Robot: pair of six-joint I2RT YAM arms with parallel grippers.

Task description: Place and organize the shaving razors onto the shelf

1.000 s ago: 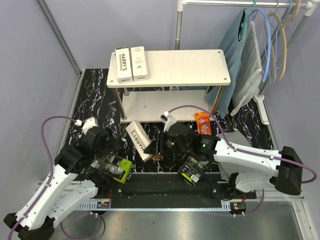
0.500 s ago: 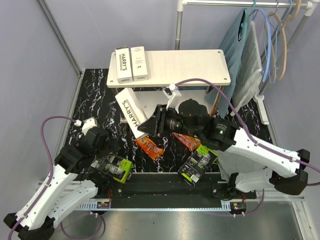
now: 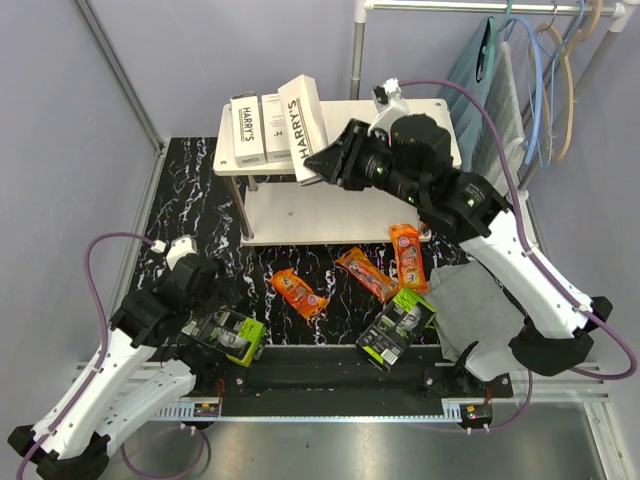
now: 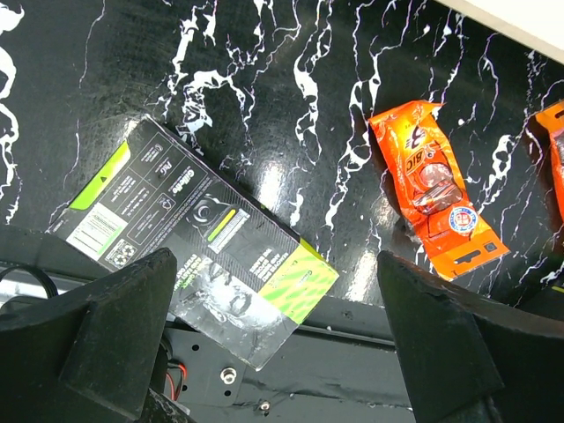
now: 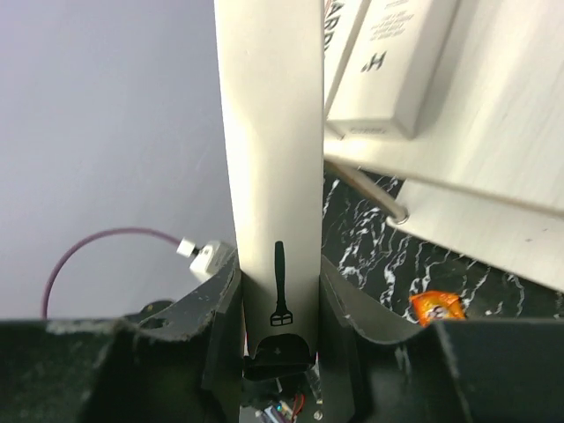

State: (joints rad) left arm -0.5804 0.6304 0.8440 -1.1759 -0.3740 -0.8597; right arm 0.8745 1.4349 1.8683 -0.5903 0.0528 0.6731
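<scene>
The shelf (image 3: 390,130) holds two white HARRY'S boxes (image 3: 260,128) flat at the left end of its top board. My right gripper (image 3: 328,160) is shut on a third white box (image 3: 304,118) and holds it tilted just right of those two. In the right wrist view that box (image 5: 269,176) stands clamped between the fingers of the right gripper (image 5: 278,295), with the shelf (image 5: 493,132) beside it. On the floor lie three orange packs (image 3: 298,292) (image 3: 366,273) (image 3: 407,256) and two black-and-green packs (image 3: 397,328) (image 4: 203,238). My left gripper (image 4: 275,264) hangs open above the left one.
A grey cloth (image 3: 470,300) lies on the floor at the right, under the right arm. A clothes rail with hangers and hanging cloths (image 3: 530,90) stands right of the shelf. Metal legs (image 5: 374,196) hold up the shelf boards.
My right arm has carried the white box from floor level up to the shelf top, beside the two boxes there. The orange packs it covered now show. The left arm has not moved.
</scene>
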